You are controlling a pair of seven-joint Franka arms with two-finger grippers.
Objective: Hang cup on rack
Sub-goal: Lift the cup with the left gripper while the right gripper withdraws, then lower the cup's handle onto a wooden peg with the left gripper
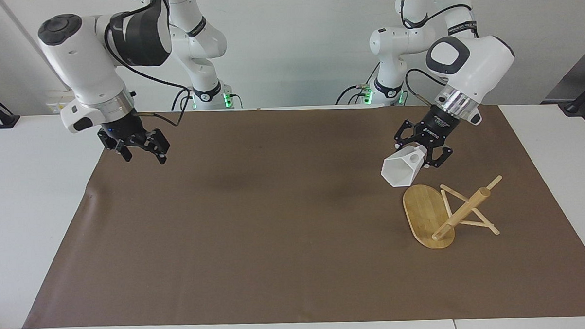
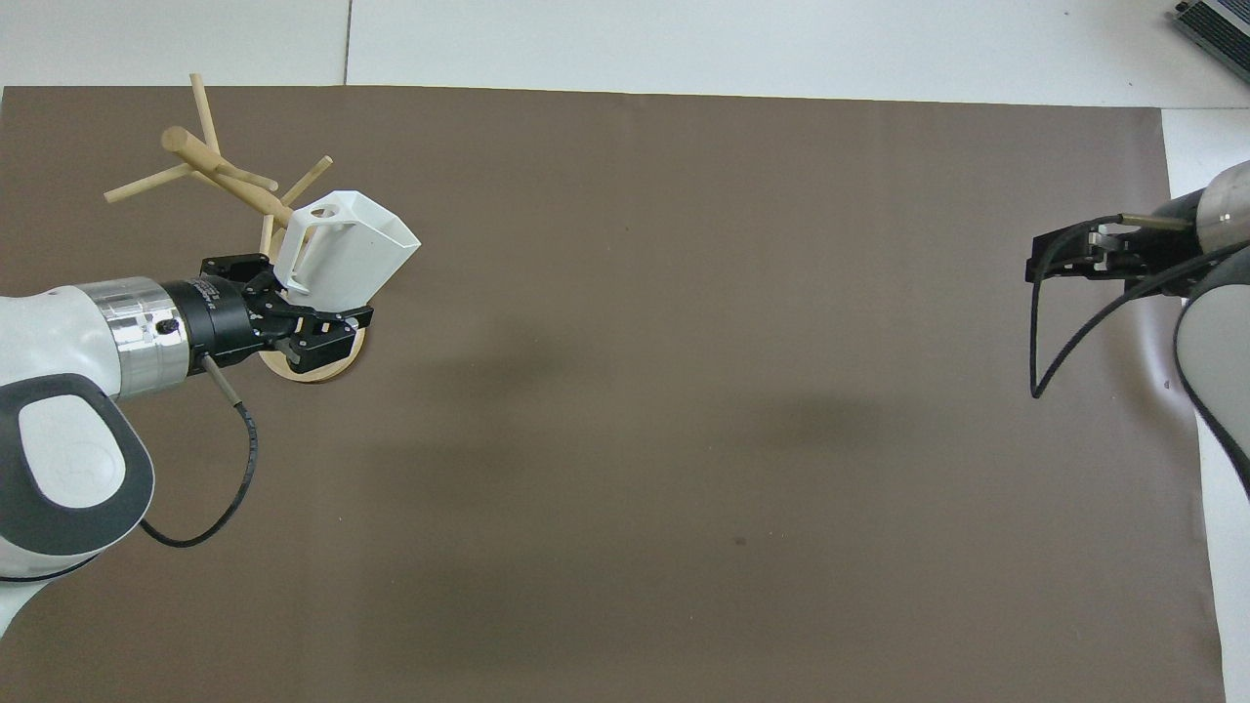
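Left end effector (image 1: 422,156) clamped on the lower body of the faceted white mug (image 1: 400,171), fingers drawn together on it, links splayed to the sides. Mug carried in the air, tipped on its side with the open mouth pointing away from the wrist, just over the robot-side edge of the rack's oval base. Bamboo mug tree (image 1: 450,212) standing upright on the brown mat (image 1: 275,223) toward the left arm's end of the tabletop (image 1: 35,193), oval base lying flat, central post rising upward, thin pegs sticking out around it, none touching the mat. Right end effector (image 1: 143,152) empty, fingers spread wide apart, hanging over the mat's edge at the right arm's end, touching nothing. From the facing view: clear air between mug and rack, and the gap below the mug. From the overhead view: mug (image 2: 344,249) covering part of the base and lower post of the rack (image 2: 210,166), round hole of the handle showing, left end effector (image 2: 303,312) over the base's rim; right end effector (image 2: 1064,262) only partly seen at the frame's side.
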